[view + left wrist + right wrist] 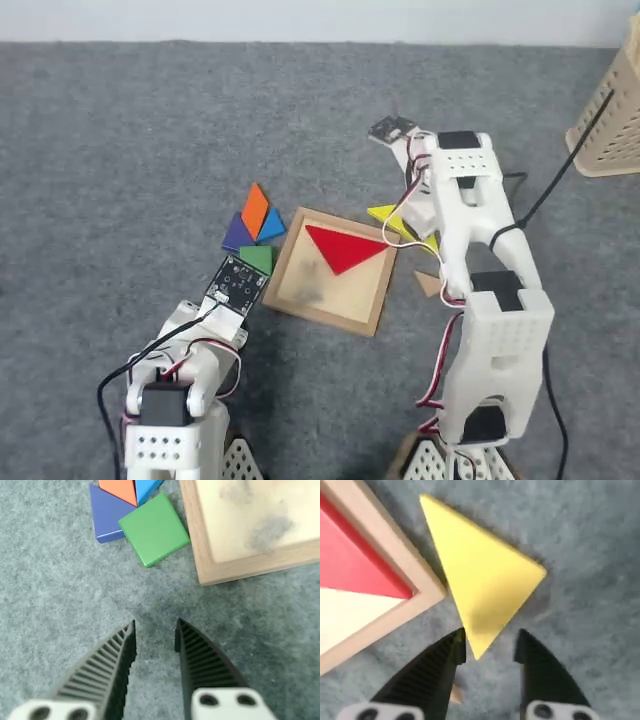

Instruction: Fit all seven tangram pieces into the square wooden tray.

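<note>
The square wooden tray (292,292) lies mid-table with a red triangle (345,248) in its far part. To its left sit an orange parallelogram (255,208), a blue triangle (272,225), a purple piece (236,233) and a green square (258,258). My left gripper (155,630) hovers open over bare carpet just short of the green square (155,528), beside the tray (250,565). My right gripper (490,642) is open, with one corner of the yellow triangle (480,575) between its fingertips, next to the tray corner (395,545). The right arm hides part of the yellow triangle (385,214).
A small tan triangle (428,283) lies on the carpet right of the tray, under the right arm. A pale slatted basket (610,110) stands at the far right edge. Grey carpet covers the table all around.
</note>
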`<state>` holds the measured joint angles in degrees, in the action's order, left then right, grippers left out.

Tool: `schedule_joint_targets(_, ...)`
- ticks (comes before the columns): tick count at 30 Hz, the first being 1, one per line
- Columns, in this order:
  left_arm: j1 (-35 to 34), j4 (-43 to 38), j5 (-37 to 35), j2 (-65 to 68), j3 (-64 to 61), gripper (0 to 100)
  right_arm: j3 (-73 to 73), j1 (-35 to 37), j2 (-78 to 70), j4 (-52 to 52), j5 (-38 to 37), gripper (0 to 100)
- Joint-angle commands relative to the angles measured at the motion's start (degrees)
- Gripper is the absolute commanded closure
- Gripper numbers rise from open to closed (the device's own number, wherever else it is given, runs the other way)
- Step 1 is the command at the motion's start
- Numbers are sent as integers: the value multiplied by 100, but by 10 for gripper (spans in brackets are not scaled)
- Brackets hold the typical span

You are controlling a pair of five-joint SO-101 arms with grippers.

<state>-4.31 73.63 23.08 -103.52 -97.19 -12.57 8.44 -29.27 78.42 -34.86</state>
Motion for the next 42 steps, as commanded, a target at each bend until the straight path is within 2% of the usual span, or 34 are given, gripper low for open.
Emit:
schedule_joint_targets(1, -26, -9, -62, -123, 66, 881, -668, 347, 462, 31, 211, 746)
schedule_joint_targets(6, -26, -9, -62, -123, 66, 881, -1336, 585, 22, -444, 1398, 771)
schedule_joint_targets(8, -26, -9, -62, -123, 66, 881, -1512, 567, -268, -549, 1556, 799)
schedule_joint_targets(14, -26, -9, -62, -123, 66, 881, -1714, -57, -1138, -505, 1565, 886)
schedule_joint_targets(20, -26, -9, -62, -123, 66, 881, -1723, -576, -1279, -101, 1530, 946)
schedule_joint_targets(32, -26, -9, -62, -123, 66, 881, -1618, -1604, -769, 875, 1284, 955)
schedule_joint_targets(37, -26, -9, -62, -123, 66, 881, -1468, -1358, 207, 1270, 1240, 954)
schedule_joint_targets(42, -26, -9, -62, -123, 66, 881, -1424, -567, 734, 1015, 1213, 928)
